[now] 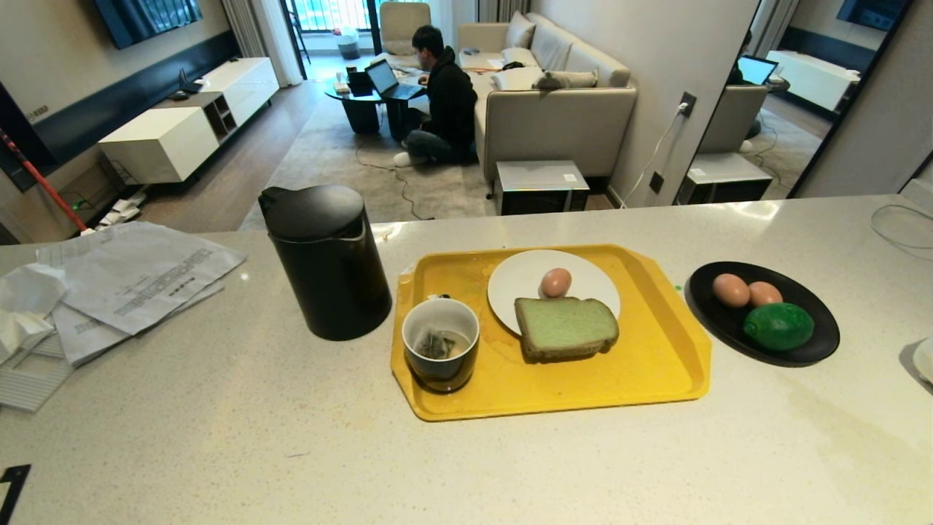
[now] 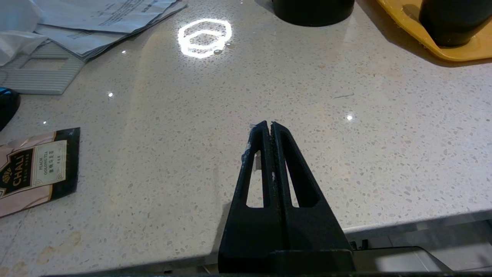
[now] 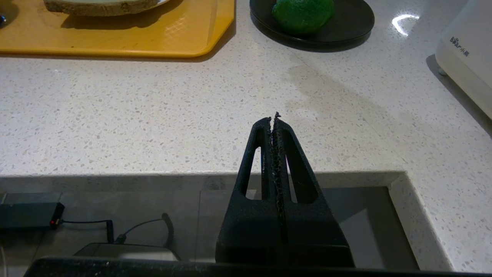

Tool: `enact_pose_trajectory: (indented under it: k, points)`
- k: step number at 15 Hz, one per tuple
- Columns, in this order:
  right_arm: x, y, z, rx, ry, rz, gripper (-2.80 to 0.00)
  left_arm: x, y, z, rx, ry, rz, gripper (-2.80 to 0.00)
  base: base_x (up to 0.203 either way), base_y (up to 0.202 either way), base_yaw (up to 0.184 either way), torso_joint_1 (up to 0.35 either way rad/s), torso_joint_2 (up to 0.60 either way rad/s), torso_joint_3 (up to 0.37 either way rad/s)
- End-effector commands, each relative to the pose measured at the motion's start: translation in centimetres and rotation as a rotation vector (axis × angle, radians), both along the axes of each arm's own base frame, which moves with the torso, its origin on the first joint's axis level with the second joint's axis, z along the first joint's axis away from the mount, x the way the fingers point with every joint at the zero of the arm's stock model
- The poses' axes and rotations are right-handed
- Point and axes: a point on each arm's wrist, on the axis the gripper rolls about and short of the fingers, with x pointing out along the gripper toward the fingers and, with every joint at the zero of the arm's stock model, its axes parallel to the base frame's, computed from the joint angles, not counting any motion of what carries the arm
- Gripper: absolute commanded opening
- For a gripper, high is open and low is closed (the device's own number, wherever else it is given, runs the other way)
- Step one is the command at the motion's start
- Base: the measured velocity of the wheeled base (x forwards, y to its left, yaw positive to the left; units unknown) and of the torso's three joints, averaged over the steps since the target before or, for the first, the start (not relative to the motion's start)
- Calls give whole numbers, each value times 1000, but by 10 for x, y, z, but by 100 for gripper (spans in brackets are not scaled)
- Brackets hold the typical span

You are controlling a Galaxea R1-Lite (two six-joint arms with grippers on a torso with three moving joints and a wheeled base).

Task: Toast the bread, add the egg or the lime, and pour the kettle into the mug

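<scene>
My left gripper (image 2: 271,125) and right gripper (image 3: 276,117) both hang at the near edge of the speckled stone counter (image 1: 219,437), jaws pressed together, holding nothing. Everything below lies ahead of the jaws, out of contact.

1. Kettle (image 1: 328,266): ahead of my left jaws, just beside the yellow tray (image 1: 656,364). Matte black cylinder, domed lid. Judged the heaviest item, more so if filled; rigid, not slippery. No handle shows from the head view; I would grip there once it is located, since the body looks too wide.

2. Bread (image 1: 565,328): ahead and between both jaws, lying half on the white plate (image 1: 517,281) on the tray. Thick square slice, pale green crumb, brown crust. Light and soft; it will likely crush. Pinch gently across the crust edges.

3. Mug (image 1: 441,354): on the tray's corner nearest the kettle. Glossy dark outside, white inside, a tea bag at the bottom. Rigid, probably slippery; leave standing for pouring.

4. Lime (image 1: 778,326): ahead of my right jaws, on the black dish (image 1: 816,343). Bumpy, shiny, firm; may roll. Grip across the short axis.

5. Egg (image 1: 555,282): on the white plate, touching or just behind the bread. Smooth, round, fragile. Light closing force only. Two similar eggs (image 1: 745,291) share the dish with the lime.
</scene>
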Motion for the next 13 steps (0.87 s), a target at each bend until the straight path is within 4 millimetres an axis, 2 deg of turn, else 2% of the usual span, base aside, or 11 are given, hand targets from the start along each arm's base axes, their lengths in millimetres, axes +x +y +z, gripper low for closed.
enact_pose_trajectory:
  k: [1,13]
  points:
    - [0,0,0,-1,1,1,-280,0,0,0,2,-1,1,-280,0,0,0,0,0,0]
    - [0,0,0,2,1,-1,-280,0,0,0,-4,-1,1,-280,0,0,0,0,0,0]
